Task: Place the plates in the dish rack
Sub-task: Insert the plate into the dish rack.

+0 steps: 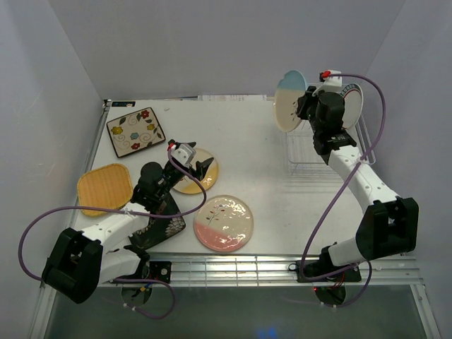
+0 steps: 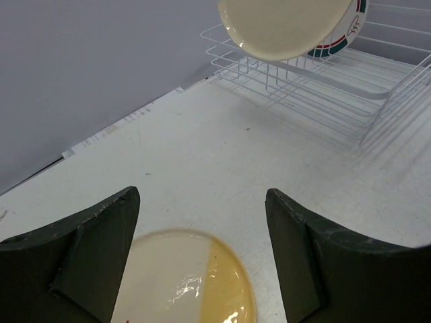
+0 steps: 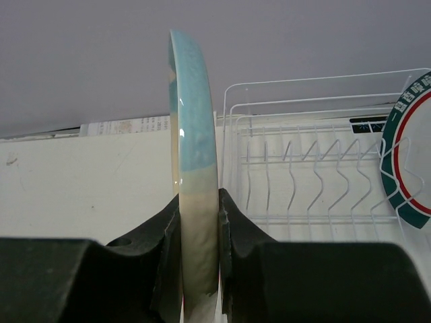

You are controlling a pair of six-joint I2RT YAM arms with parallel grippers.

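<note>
right gripper (image 3: 199, 225) is clamped on the blue plate (image 3: 192, 114), on edge just left of the rack (image 3: 289, 118). I'd hold it upright and lower it between tines beside the teal plate (image 1: 351, 99) in there. left gripper (image 2: 202, 222) hangs open over the yellow plate (image 2: 185, 282), well left of the rack. seven plates, one rack

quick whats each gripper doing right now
Left gripper: open, above the yellow-half plate.
Right gripper: shut on the blue-half plate, held on edge.
</note>
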